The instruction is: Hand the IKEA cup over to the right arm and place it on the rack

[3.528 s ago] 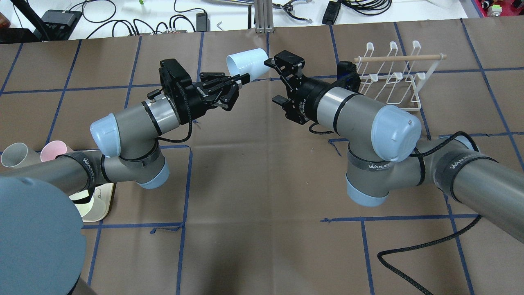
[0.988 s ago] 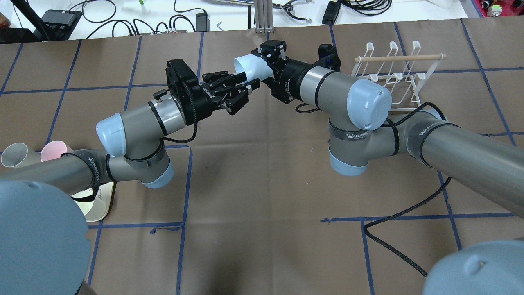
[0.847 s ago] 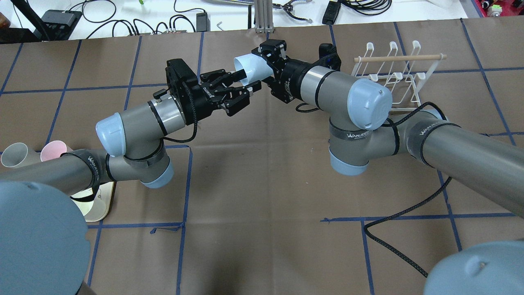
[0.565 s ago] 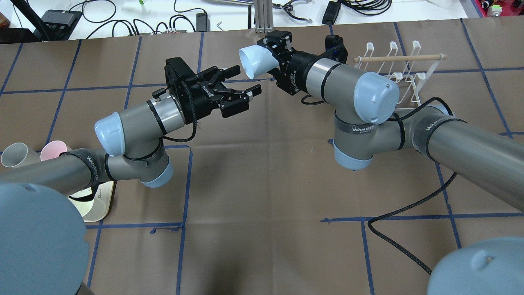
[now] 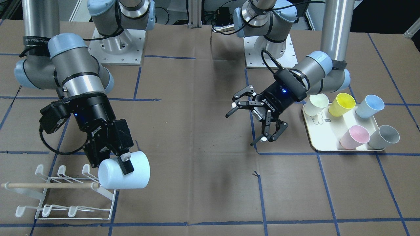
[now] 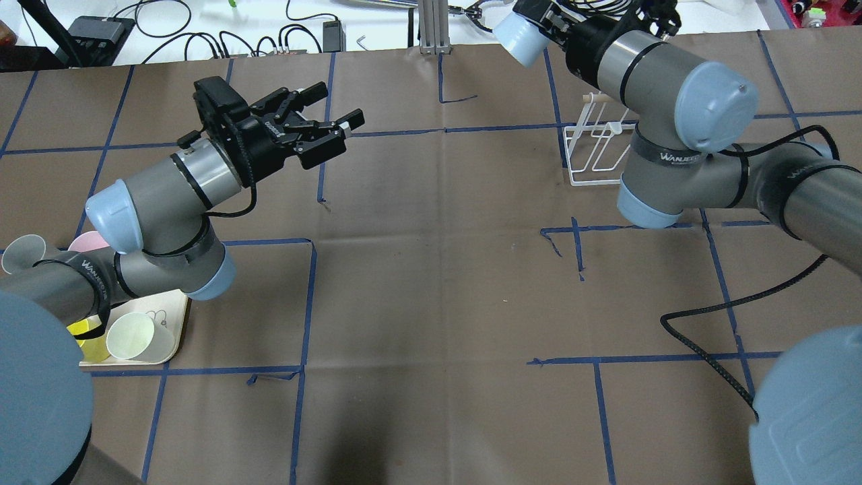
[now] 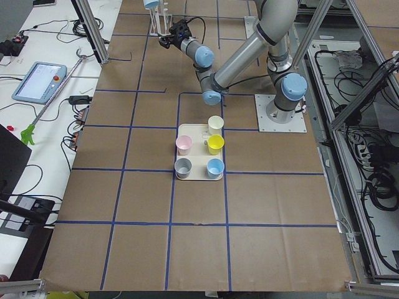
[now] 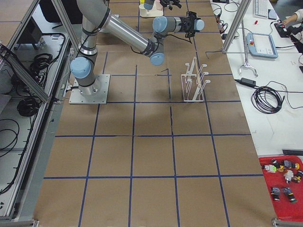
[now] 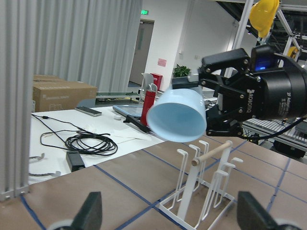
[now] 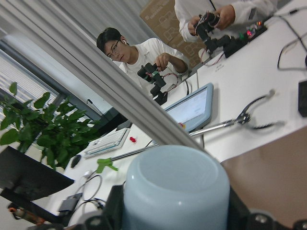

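cup prob light, slick; pinch near base | right gripper clamped on it, far edge | left gripper splayed wide

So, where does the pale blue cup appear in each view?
Front-facing: cup at lower left.
Overhead: cup at top edge, right of centre.
Exterior left: cup at top edge, left of centre, tiny.
Exterior right: cup near top, right of centre.
Left wrist: cup at centre.
Right wrist: cup at bottom centre, close up.
Landmark: the white rack, near the cup in all but the right wrist view.
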Motion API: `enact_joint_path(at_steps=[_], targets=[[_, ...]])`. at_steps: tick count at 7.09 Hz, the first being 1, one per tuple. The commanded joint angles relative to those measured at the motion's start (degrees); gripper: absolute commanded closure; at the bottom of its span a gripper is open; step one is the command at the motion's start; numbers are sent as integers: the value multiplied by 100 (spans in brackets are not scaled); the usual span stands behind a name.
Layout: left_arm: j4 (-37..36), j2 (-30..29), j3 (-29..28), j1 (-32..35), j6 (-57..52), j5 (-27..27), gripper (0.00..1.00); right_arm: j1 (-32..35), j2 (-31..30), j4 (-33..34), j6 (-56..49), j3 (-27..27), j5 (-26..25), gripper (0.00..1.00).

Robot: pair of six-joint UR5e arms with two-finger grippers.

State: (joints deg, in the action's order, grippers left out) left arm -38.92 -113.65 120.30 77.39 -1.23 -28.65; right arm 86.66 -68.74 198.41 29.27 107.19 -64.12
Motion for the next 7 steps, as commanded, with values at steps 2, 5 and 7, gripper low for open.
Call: enact_joint_path(at_steps=[2,5,7], targets=[[935,105,-190,-190,-36,-1435,1,-481,333,57,-3010,-504,-855,64],[3886,735,-1092,334,-44,-3621,1,-624,1116,397,-3507,-876,-918,64],[7260,1195,-2356,1003,-53,-5406,1,-633,1152,453,-3507,-587,-980,64]])
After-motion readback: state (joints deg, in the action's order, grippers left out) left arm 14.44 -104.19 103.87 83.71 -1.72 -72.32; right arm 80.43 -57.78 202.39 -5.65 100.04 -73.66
